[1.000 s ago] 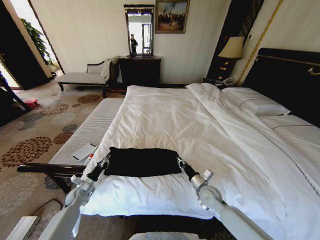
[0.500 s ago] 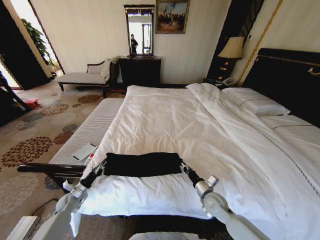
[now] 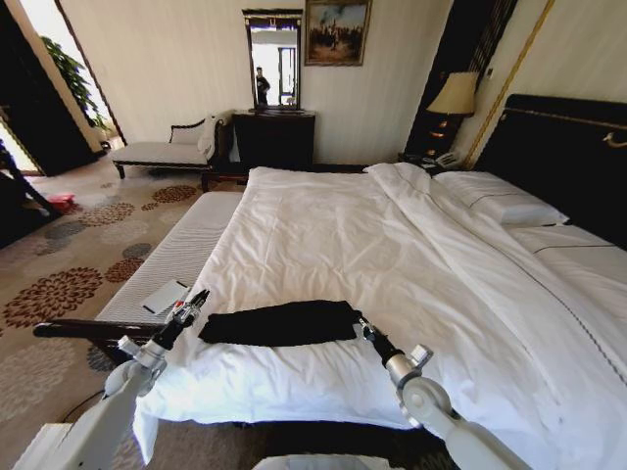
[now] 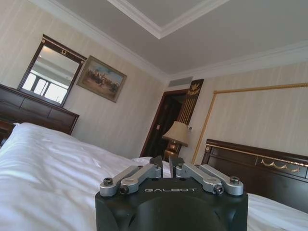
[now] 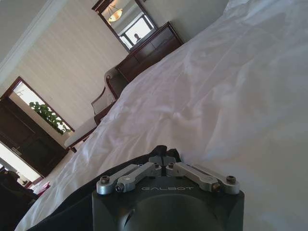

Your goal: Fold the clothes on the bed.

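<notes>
L end effector [image 3: 193, 301] closed, empty; R end effector [image 3: 361, 326] closed, pinching.

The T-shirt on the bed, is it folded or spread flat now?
Folded. The T-shirt lies as a narrow black band on the duvet, no sleeves or lettering showing; the right gripper is at its end.

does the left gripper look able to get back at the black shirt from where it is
Probably yes: the left gripper hangs just off the black T-shirt's end at the bed's edge, with nothing between them.
</notes>
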You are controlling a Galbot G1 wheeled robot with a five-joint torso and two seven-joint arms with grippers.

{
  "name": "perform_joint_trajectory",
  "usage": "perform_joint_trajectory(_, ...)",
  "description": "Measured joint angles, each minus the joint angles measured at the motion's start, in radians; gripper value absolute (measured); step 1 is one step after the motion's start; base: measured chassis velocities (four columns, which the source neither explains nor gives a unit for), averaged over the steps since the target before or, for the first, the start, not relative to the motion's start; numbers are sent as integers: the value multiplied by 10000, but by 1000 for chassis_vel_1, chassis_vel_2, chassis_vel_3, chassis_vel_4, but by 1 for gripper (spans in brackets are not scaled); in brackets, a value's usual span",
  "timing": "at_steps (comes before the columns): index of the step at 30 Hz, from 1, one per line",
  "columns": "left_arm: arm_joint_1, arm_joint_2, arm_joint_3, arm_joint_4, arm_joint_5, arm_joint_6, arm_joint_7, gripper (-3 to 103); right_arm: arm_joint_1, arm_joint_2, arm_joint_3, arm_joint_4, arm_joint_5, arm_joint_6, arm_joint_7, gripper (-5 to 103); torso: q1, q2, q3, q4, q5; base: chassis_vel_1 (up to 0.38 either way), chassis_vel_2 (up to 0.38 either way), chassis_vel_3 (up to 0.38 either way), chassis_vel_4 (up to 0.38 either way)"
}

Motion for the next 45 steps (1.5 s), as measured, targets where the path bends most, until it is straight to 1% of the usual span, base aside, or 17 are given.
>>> perform_joint_trajectory(3, 63, 7, -52, -4, -9, 0, -20, 4, -154, -42, -10, 126, -126, 0, -1, -3, 0, 0, 0, 2, -3, 0, 0, 0, 0)
perform_joint_trajectory(6, 75, 67, -181, -103, -19, 69, -297, -2, -404, -122, 0, 336, -349, 1, 0, 7, -1, 0, 0, 1, -1, 0, 0, 0, 0)
perform_joint_trajectory(11, 53, 166, -498, -922, 27, 364, -1413, 15, -895, -325, 183, 1104, -572, 79, 119, 22, 0, 0, 0, -2, 1, 0, 0, 0, 0)
perform_joint_trajectory(14, 152, 178, -834, -1615, 57, 829, -2865, 26, -1040, -475, 507, 2028, -387, 90, 840, 38, -1, 0, -1, -4, 0, 0, 0, 0, 0)
perform_joint_trajectory(16, 277, 203, -1176, -2126, 107, 1576, -4101, 37, -913, -500, 737, 2466, -150, 91, 1488, 44, -1, 0, -1, -2, -4, 0, 0, 0, 0)
perform_joint_trajectory(17, 277, 203, -1176, -2126, 107, 1576, -4101, 37, -913, -500, 737, 2466, -150, 91, 1488, 44, -1, 0, -1, -2, -4, 0, 0, 0, 0)
perform_joint_trajectory(20, 852, 398, -1858, -3274, -36, 3216, -6231, 53, -289, -473, 1002, 2727, 304, 60, 2480, 61, 0, -1, 0, 2, -2, 0, 0, 0, 0)
perform_joint_trajectory(23, 1175, 576, -2084, -4015, 84, 3735, -7644, 58, 71, -454, 1024, 2633, 414, -12, 2705, 66, -1, 0, -1, 6, 0, 0, 0, 0, 0)
perform_joint_trajectory(24, 1287, 702, -2136, -4384, 273, 3926, -8505, 64, 261, -439, 1016, 2549, 463, -62, 2795, 71, -1, 0, 0, 5, 2, 0, 0, 0, 0)
perform_joint_trajectory(27, 1386, 1055, -2071, -5590, 1099, 4623, -12178, 75, 790, -334, 836, 2321, 543, -248, 2968, 88, -1, 0, -1, -1, 2, 0, 0, 0, 0)
perform_joint_trajectory(28, 1386, 1055, -2071, -5590, 1099, 4623, -12178, 75, 790, -334, 836, 2321, 543, -248, 2968, 88, -1, 0, -1, -1, 2, 0, 0, 0, 0)
perform_joint_trajectory(31, 1601, 1187, -2005, -6889, 824, 6247, -15624, 90, 1113, -175, 594, 2099, 545, -401, 3025, 97, 0, -1, 0, -3, 0, 0, 0, 0, 0)
perform_joint_trajectory(32, 1768, 1161, -2048, -7214, 621, 6616, -16051, 96, 1180, -122, 535, 2040, 544, -446, 3028, 99, 0, -2, 0, -1, 3, 0, 0, 0, 0)
perform_joint_trajectory(38, 2632, 666, -2076, -8096, 203, 7759, -16109, 100, 1386, 7, 398, 1710, 533, -557, 3018, 100, -2, -1, -2, 1, 1, 0, 0, 0, 0)
perform_joint_trajectory(40, 2876, 446, -1902, -7980, 413, 7832, -15496, 100, 1430, 19, 369, 1611, 533, -585, 2998, 100, -2, -1, -1, 2, 0, 0, 0, 0, 0)
perform_joint_trajectory(42, 2838, -7, -1642, -7442, 147, 7607, -14219, 100, 1459, 60, 346, 1511, 530, -625, 2987, 100, -2, -2, 0, 4, 0, 0, 0, 0, 0)
perform_joint_trajectory(45, 2448, -465, -1394, -7063, -860, 7615, -13853, 100, 1460, 98, 341, 1447, 524, -641, 2983, 100, -2, -2, -1, -1, -3, 0, 0, 0, 0)
